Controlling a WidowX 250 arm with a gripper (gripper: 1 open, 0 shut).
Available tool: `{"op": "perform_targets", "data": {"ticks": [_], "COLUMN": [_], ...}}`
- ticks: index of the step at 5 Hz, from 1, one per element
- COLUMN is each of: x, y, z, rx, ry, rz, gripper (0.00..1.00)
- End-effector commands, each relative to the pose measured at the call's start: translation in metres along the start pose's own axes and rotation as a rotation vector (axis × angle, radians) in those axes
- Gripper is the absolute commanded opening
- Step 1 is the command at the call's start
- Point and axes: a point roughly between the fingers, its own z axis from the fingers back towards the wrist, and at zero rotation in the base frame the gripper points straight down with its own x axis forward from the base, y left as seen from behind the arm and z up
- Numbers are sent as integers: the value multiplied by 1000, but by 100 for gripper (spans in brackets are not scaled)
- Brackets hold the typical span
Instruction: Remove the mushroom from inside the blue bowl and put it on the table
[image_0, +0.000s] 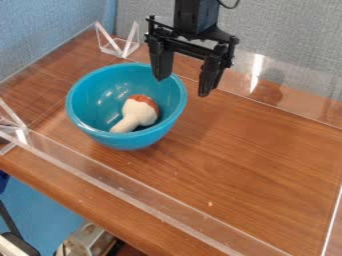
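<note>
A glossy turquoise blue bowl (94, 100) sits on the left part of the reddish-brown wooden table (254, 150). Inside it lies the mushroom (138, 112), tipped on its side, cream stem toward the front and orange-red cap toward the back right. My black gripper (186, 82) hangs pointing down over the bowl's back right rim, just right of the mushroom and above it. Its two fingers stand wide apart with nothing between them.
Low clear acrylic walls (160, 165) run around the table's edges, one along the front and one at the back right (287, 72). Bare wood stretches right of the bowl. A grey wall stands behind.
</note>
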Motion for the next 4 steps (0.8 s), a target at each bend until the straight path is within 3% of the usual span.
{"op": "perform_targets", "data": {"ticks": [1,2,4], "x": [0,5,-4], "y": [11,20,42], "z": [-6,-10,-28], "rx": [10,18,67], "ry": [1,2,12], "rz": [-26,-18,-59], "gripper": [100,100,100]}}
